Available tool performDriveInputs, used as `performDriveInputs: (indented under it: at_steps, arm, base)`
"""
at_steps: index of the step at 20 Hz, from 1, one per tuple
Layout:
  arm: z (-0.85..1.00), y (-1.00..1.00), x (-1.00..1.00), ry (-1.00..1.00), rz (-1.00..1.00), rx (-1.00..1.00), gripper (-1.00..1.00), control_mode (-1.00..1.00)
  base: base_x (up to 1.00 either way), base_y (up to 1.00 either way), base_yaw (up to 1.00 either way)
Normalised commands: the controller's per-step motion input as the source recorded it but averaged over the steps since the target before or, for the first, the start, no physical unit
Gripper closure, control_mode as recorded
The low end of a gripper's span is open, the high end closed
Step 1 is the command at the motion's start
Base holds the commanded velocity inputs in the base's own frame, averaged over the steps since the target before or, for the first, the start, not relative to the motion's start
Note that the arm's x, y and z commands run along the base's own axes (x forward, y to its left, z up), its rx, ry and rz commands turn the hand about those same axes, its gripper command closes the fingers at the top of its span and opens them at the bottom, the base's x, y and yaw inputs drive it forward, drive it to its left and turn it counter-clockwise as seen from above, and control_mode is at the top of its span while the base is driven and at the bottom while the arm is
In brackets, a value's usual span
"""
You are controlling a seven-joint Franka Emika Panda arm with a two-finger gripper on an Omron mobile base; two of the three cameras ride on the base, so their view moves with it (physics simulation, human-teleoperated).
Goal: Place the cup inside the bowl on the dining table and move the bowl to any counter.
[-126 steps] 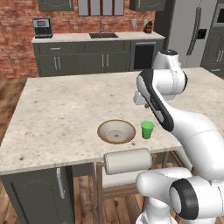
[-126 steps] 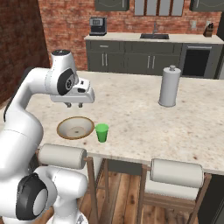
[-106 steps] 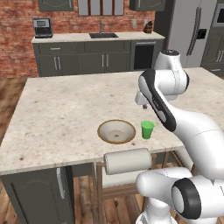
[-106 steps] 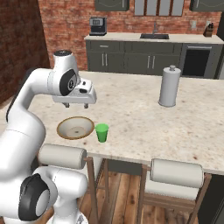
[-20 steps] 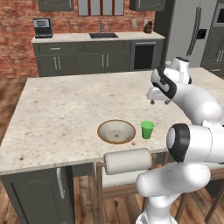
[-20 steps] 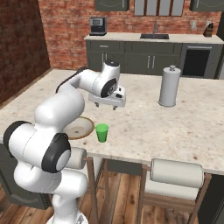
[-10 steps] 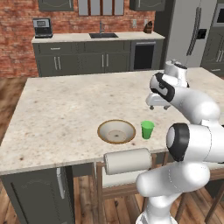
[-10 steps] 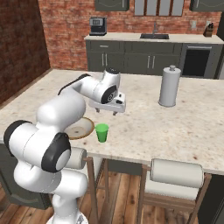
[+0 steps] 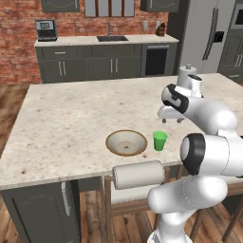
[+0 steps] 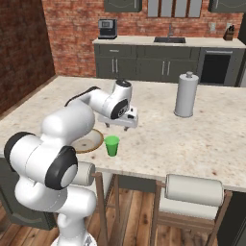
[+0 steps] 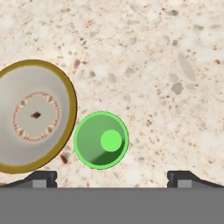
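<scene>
Cup [image 9: 160, 141] first: it is standing upright on the dining table [image 9: 71, 123], just beside the bowl [image 9: 126, 142] and not yet inside it, so you are looking at a task with both parts left to do. The gripper [image 10: 119, 125] is hanging above the tabletop a little behind the cup, pointing down, and its jaws are spread wide with nothing between them; in the hand view you are seeing the cup's open mouth [image 11: 101, 140] from straight above, with the bowl's tan rim [image 11: 70, 105] nearly touching it. You are judging this as the approach to the first pick: the cup needs grasping and dropping into the bowl, then the bowl needs carrying to the counter [image 9: 104, 42] by the brick wall. No brands, labels or readable writing are showing on anything.
</scene>
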Motion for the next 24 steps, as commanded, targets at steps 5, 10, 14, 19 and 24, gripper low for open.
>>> performDriveInputs:
  at_steps: [5, 10, 14, 19, 24]
  arm:
    - [-0.15, 0.0, 0.0, 0.0, 0.0, 0.0, -1.0, -1.0]
    - [-0.14, 0.0, 0.0, 0.0, 0.0, 0.0, -1.0, -1.0]
    - [-0.17, 0.0, 0.0, 0.0, 0.0, 0.0, -1.0, -1.0]
    - [-0.19, 0.0, 0.0, 0.0, 0.0, 0.0, -1.0, -1.0]
    - [-0.18, 0.0, 0.0, 0.0, 0.0, 0.0, -1.0, -1.0]
  base:
    - [0.0, 0.0, 0.0]
    - [0.0, 0.0, 0.0]
    - [0.0, 0.0, 0.0]
    - [0.0, 0.0, 0.0]
    - [0.0, 0.0, 0.0]
